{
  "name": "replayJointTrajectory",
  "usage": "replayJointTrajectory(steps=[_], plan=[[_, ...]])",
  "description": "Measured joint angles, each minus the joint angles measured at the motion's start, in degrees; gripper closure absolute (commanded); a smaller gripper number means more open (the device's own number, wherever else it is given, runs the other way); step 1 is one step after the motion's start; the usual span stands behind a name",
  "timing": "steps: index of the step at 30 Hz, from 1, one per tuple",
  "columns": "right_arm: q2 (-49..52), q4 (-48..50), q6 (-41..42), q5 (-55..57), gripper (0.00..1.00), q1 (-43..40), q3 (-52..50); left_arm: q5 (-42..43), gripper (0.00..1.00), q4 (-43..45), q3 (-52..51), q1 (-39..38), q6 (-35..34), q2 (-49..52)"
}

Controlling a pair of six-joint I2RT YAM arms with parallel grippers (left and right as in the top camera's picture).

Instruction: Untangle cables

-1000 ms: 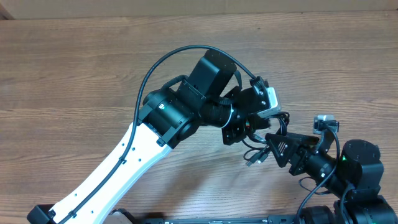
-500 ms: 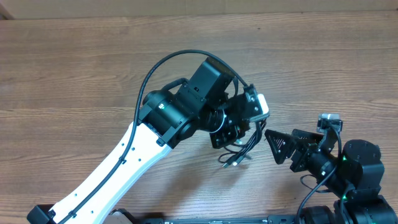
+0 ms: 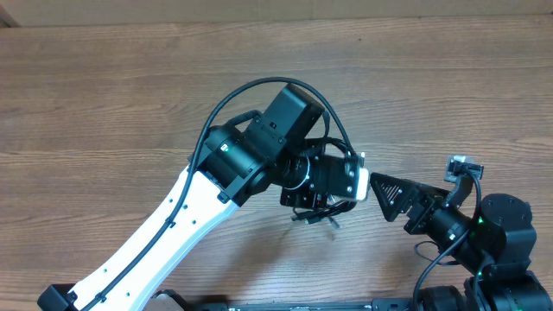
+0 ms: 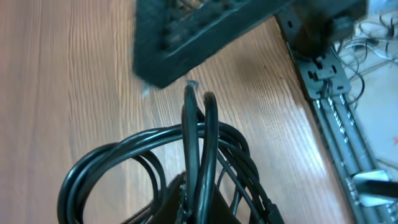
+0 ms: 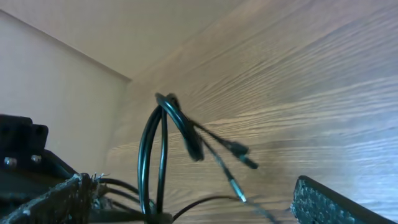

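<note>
Left end effector point(image 3: 328, 197) is clamped shut on the bundle of thin black cords with small plug ends point(image 4: 200, 134), hanging over the brown wooden surface point(image 3: 121, 95), while the right end effector point(image 3: 386, 192) gapes wide and empty nearby, so the untangling looks barely begun.

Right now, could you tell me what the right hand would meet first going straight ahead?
Probably the cables held by the left hand; they hang straight ahead of the open right hand, though depth is unclear.
</note>
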Motion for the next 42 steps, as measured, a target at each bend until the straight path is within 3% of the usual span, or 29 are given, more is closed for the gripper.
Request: replayJointTrajectory(steps=[3,8,20,23,28,30,35,42], plan=[[0.0,0.7,1.7,-2.0,0.0,0.0,0.0,1.7,0.96,0.4,0.0,0.0,8.2,0.0],[0.0,1.0,2.8,-5.4,0.0,0.0,0.0,4.1,0.96,4.5,0.0,0.0,14.4,0.0],[0.0,0.5,3.4,-6.7,0.3,0.0,0.0,14.2,0.96,7.1,0.0,0.0,19.7,0.0],[0.8,-0.9,3.4,-6.8,0.46,0.0,0.0,14.8,0.96,8.5,0.0,0.0,19.8,0.0],[2.9,-1.6,3.5,-6.6,0.87,0.0,0.0,14.8,0.96,8.8,0.0,0.0,19.7,0.0],[3.1,-2.4,3.3,-5.3,0.96,-0.1,0.0,14.8,0.96,8.8,0.0,0.0,19.7,0.1],[3.1,-6.1,3.1,0.0,0.96,0.0,0.0,14.8,0.96,9.8,0.0,0.0,17.4,0.1],[3.1,-10.8,3.1,7.6,0.96,0.0,0.0,14.8,0.96,15.7,0.0,0.0,8.9,0.1]])
